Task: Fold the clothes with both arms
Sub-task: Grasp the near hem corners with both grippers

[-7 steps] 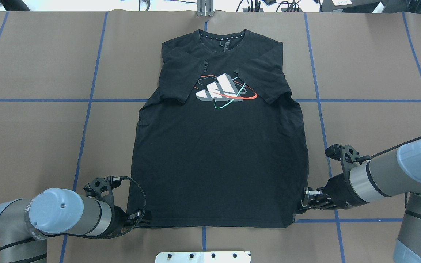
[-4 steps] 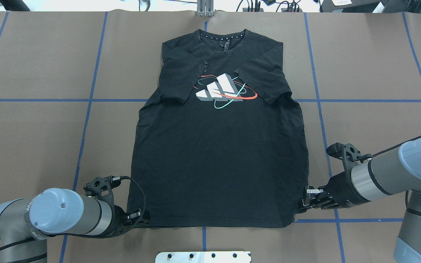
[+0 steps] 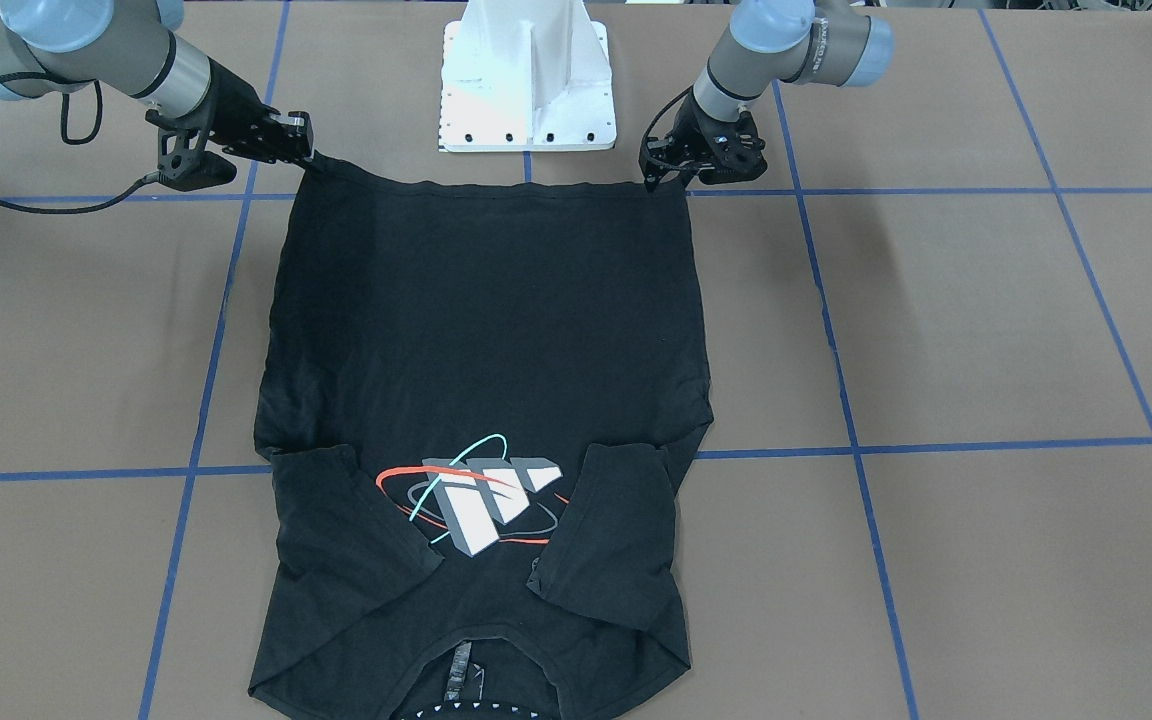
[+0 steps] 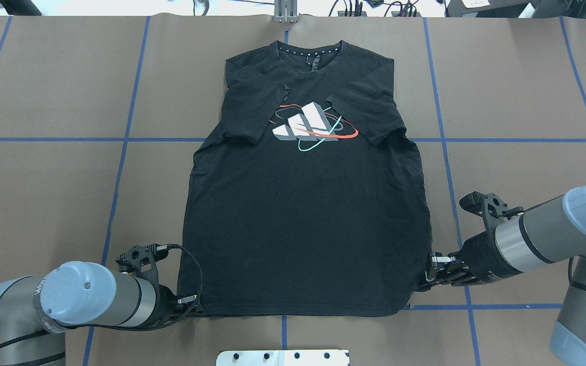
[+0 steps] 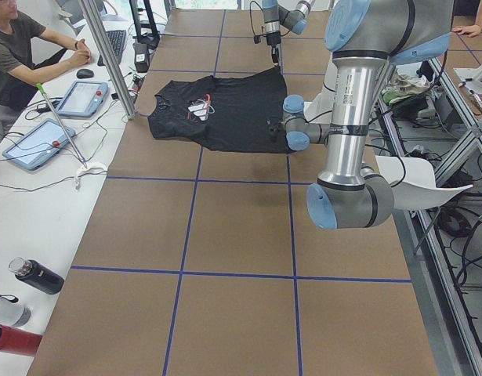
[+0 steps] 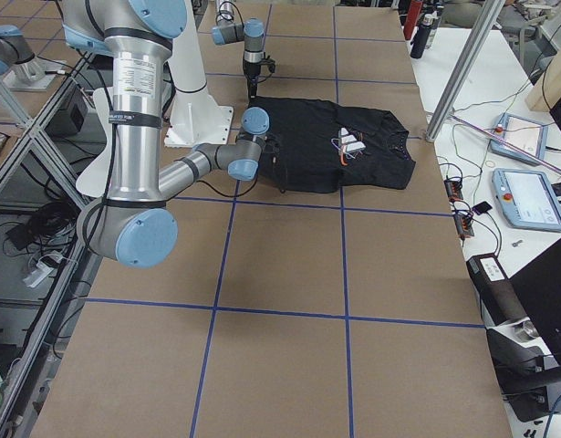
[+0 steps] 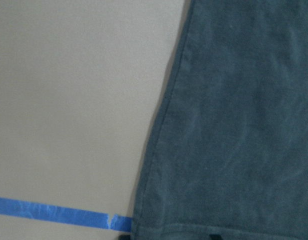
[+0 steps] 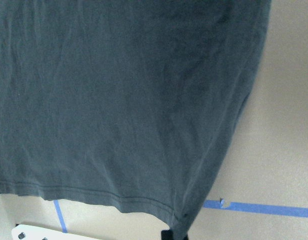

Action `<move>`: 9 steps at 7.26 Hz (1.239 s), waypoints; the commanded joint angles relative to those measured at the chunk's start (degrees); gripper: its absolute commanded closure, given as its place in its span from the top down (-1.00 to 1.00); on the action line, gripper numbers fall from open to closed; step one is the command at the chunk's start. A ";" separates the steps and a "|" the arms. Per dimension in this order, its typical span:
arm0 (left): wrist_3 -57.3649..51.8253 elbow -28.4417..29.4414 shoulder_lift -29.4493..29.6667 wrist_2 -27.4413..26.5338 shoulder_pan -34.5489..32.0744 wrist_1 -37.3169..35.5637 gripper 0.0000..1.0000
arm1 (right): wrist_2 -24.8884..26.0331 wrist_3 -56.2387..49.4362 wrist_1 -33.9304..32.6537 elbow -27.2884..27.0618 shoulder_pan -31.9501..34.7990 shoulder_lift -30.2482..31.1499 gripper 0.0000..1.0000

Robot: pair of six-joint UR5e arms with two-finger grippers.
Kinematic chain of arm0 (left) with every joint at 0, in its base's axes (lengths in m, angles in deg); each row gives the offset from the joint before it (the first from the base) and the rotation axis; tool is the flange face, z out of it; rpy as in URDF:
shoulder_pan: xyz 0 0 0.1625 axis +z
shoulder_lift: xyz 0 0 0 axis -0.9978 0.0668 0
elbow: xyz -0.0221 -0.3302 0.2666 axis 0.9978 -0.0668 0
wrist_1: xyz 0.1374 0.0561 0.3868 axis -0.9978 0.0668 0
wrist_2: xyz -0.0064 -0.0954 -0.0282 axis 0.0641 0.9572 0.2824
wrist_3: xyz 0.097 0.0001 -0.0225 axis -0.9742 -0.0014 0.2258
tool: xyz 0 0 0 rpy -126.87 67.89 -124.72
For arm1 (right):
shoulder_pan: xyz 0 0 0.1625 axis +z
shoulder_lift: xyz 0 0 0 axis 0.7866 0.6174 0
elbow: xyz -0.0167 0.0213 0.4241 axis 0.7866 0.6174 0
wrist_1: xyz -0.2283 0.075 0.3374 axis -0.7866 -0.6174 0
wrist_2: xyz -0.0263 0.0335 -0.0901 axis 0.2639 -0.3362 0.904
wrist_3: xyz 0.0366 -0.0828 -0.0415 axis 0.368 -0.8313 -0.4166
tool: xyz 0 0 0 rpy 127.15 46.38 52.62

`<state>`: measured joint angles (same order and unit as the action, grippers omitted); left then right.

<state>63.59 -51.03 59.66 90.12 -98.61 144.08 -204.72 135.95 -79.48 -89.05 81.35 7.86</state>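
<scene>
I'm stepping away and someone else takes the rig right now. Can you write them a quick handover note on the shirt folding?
T-shirt: flat on the table, logo up, collar far from the robot.
Left hand: at its end of the hem, touching cloth; grip not confirmable.
Right hand: shut on the other hem corner, cloth drawn to a point.
Done: both sleeves folded in over the chest.
To do: body folds; likely hem toward collar next.
</scene>
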 commanded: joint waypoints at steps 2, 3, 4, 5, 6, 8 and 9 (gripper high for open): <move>0.00 -0.94 0.01 0.16 -0.74 -0.17 0.05 | -0.23 0.00 0.00 0.05 0.06 0.00 -1.00; -0.09 -0.68 0.01 0.07 -0.74 -0.18 0.05 | -0.23 0.00 0.00 0.05 0.06 0.00 -1.00; -0.09 -0.59 -0.08 0.07 -0.74 -0.18 0.05 | -0.14 0.00 0.00 0.05 0.06 0.00 -1.00; 0.00 -0.59 0.01 0.07 -0.74 -0.18 0.03 | -0.23 0.00 0.00 0.22 0.14 0.09 -1.00; 0.09 -0.68 0.01 0.07 -0.74 -0.18 -0.24 | -0.23 0.00 0.00 0.31 0.14 0.00 -1.00; 2.00 -0.94 -0.08 -0.46 -1.00 -0.18 -1.00 | -0.14 -0.09 0.00 0.48 0.49 0.09 -1.00; 2.19 -1.03 -0.08 -0.63 -1.26 -0.18 -1.00 | -0.23 -0.09 0.00 0.49 0.67 0.09 -1.00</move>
<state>65.00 -51.89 59.60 89.77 -99.58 143.91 -204.89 135.90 -79.48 -88.62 81.75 7.91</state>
